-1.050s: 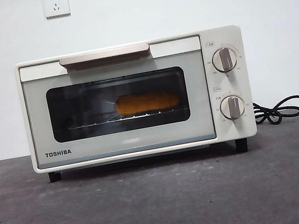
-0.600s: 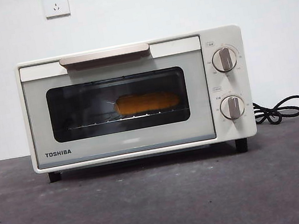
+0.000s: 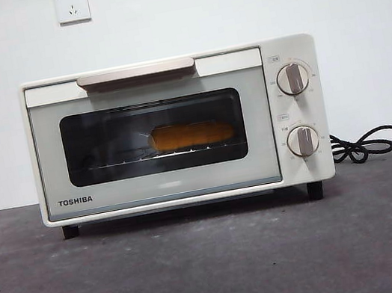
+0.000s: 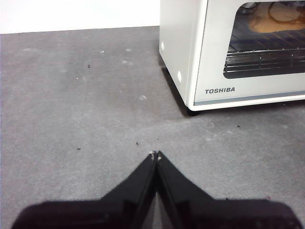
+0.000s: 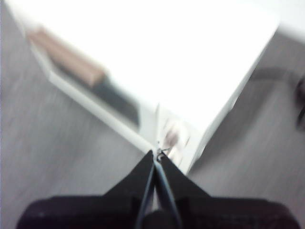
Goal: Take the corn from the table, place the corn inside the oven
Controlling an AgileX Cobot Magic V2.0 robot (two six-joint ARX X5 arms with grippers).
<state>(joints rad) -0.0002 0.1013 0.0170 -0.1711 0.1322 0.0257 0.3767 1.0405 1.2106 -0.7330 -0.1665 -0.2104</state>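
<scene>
With corn [image 3: 192, 133] inside closed oven [image 3: 176, 131], right gripper [image 5: 157, 153] above it, jaws together

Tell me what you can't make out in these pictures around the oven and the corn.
- Corn: dim behind the oven's dark glass in the front view; surface detail unclear. Cut off by the picture's edge in the left wrist view.
- Knob markings: too small to read, front view.
- Right wrist view: motion-blurred; the oven's handle is only a smear beyond the shut right gripper.
- Both arms: out of the front view.
</scene>
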